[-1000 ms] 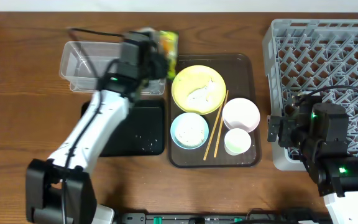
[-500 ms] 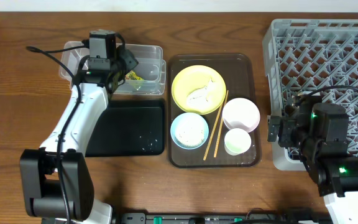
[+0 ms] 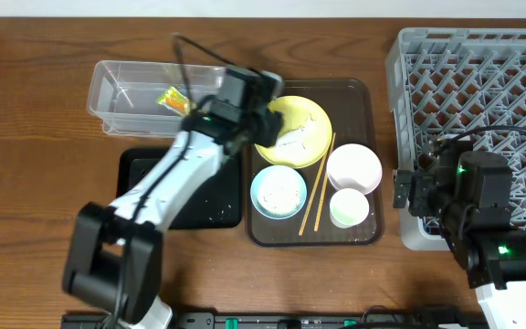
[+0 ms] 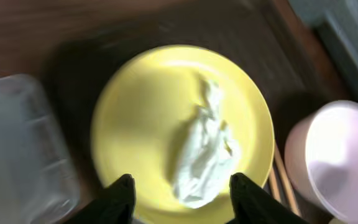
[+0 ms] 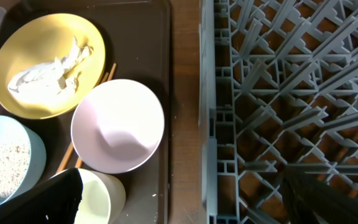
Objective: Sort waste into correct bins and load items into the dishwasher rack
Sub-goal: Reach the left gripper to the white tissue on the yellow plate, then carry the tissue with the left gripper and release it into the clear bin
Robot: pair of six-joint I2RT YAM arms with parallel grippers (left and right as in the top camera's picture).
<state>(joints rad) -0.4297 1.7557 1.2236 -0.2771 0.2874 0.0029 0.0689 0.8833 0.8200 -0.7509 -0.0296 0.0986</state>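
Note:
The green-yellow-orange wrapper (image 3: pixel 173 99) lies in the clear tub (image 3: pixel 117 82). My left gripper (image 3: pixel 265 119) hangs open over the left part of the yellow plate (image 3: pixel 309 114). In the left wrist view its fingers (image 4: pixel 120 195) stand either side of the crumpled white paper (image 4: pixel 207 152) on that plate (image 4: pixel 135 112), apart from it. The light blue bowl (image 3: pixel 278 192) holds rice-like scraps. The white-pink bowl (image 3: pixel 353 167), small white cup (image 3: pixel 349 207) and chopsticks (image 3: pixel 318 183) lie beside it. My right gripper (image 5: pixel 191 205) is open and empty, straddling the left edge of the dishwasher rack (image 5: pixel 291 93).
The dishes sit on a brown serving tray (image 3: pixel 359 91). The black tray (image 3: pixel 208 206) lies in front of the clear tub, partly under my left arm. The rack (image 3: pixel 482 91) fills the right side of the wooden table.
My left gripper opened, dropping the wrapper into the clear tub, then swung right to above the yellow plate. The right arm has not moved.

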